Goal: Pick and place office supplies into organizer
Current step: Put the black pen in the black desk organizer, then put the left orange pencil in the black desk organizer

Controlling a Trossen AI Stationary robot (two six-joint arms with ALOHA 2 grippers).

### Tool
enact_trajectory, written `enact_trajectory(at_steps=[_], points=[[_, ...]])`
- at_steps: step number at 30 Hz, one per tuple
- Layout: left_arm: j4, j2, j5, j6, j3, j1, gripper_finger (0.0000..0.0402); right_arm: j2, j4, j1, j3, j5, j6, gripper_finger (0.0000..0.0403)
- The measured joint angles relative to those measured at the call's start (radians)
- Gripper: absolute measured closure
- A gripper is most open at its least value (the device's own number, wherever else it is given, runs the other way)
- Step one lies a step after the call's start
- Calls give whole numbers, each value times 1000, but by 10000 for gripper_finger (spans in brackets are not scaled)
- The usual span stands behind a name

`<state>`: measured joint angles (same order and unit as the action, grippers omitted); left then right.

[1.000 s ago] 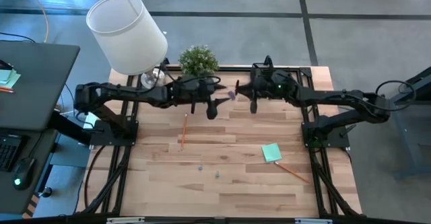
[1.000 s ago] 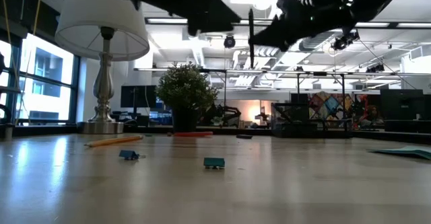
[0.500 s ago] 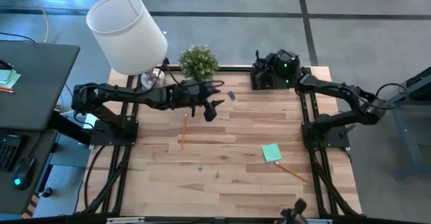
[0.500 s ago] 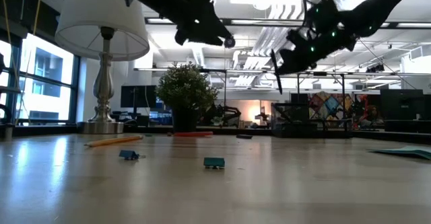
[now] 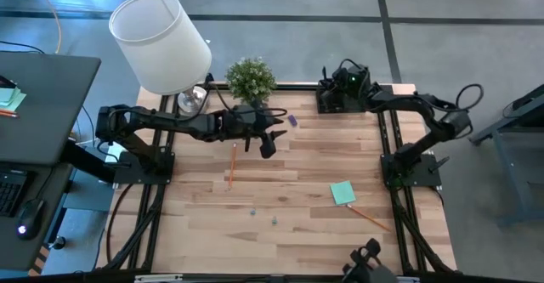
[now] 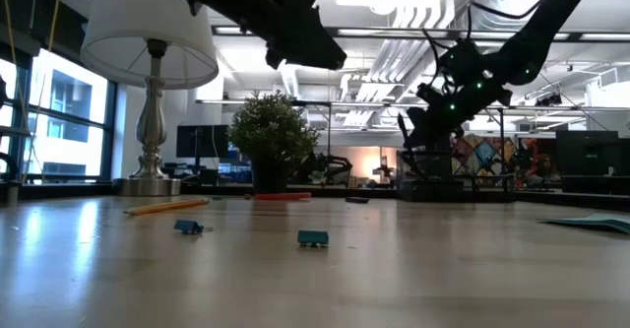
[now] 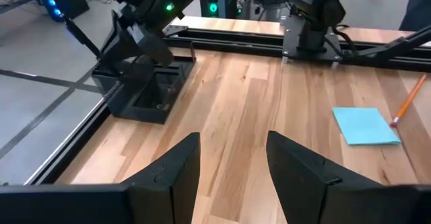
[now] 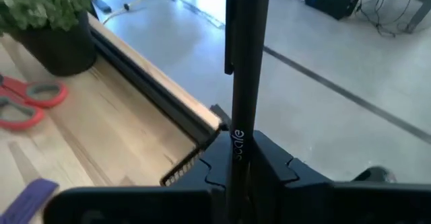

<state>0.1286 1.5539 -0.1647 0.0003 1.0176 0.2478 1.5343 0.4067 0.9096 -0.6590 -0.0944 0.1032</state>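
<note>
1. Our right gripper now hangs over the black organizer at the far right corner of the table. A second ago it was out over the middle of the table, close to our other arm.
2. Our right gripper is clamped on a dark pen. In the right wrist view the pen stands straight up between the fingers. In the low view the pen points down beside the organizer.
3. We think this means the pen is almost home. The next small job is to let it drop into a slot. It is not in yet, as far as we can see.
4. Our left gripper has dipped a little lower over the table. Its fingers are apart and hold nothing. They look a bit less wide than they were a second ago.
5. The rest of the office supplies lie where they lay before:
   - the orange pencil on the left of the table
   - the mint-green sticky-note pad on the right
   - a second pencil just past the pad
   - the small purple piece near the potted plant
   - the red-handled scissors by the plant pot, seen from the right wrist
   - two tiny clips near the front
6. So we judge one thing is nearly put away and many more still wait.
</note>
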Motion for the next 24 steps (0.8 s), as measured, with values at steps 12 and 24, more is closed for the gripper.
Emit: enact_trajectory(at_steps=[12, 24], points=[[-17, 0, 0, 19, 0, 1, 246, -39, -9, 0, 0, -42, -51, 263], [-141, -1, -72, 64, 0, 1, 245, -129, -48, -116, 0, -142, -106, 234]])
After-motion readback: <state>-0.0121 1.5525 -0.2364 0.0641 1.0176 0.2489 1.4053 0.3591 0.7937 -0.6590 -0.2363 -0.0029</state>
